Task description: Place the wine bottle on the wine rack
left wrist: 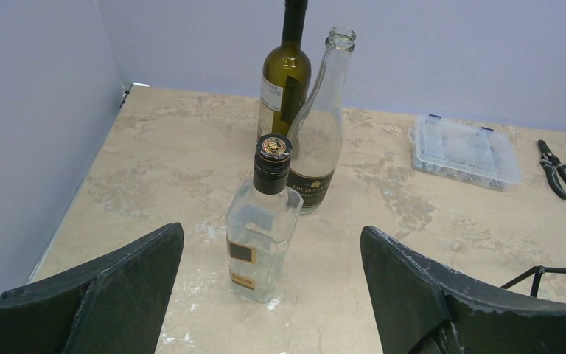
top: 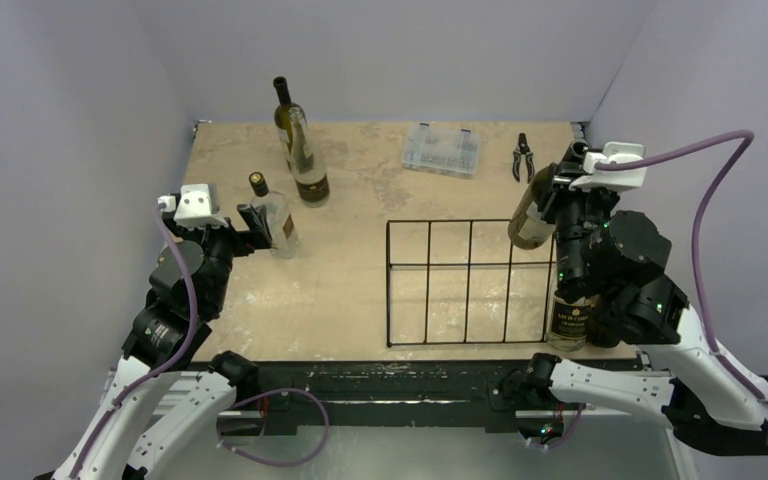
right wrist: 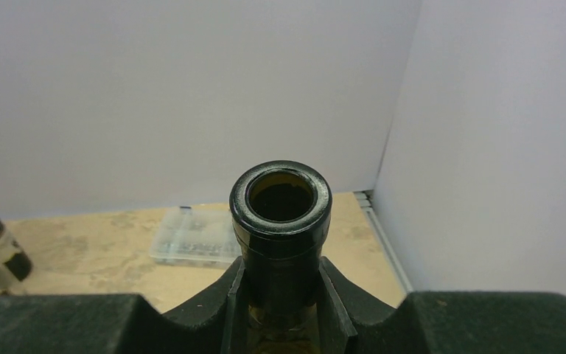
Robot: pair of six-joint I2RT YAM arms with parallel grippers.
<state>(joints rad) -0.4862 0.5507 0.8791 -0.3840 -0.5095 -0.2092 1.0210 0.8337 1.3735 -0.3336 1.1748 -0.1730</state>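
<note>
Right end effector (right wrist: 280, 299) clamped round neck of green wine bottle (top: 528, 222), held aloft and tilted over far right corner of wine rack (top: 468, 265) on bench (top: 340, 300). Left end effector (left wrist: 273, 284) spread wide, empty, facing clear black-capped bottle (left wrist: 263, 228).

White links (top: 610, 385), black joints (top: 175, 290) (green lights (top: 660, 293) on the right arm (top: 650, 290)), purple cables (top: 705, 215).
</note>
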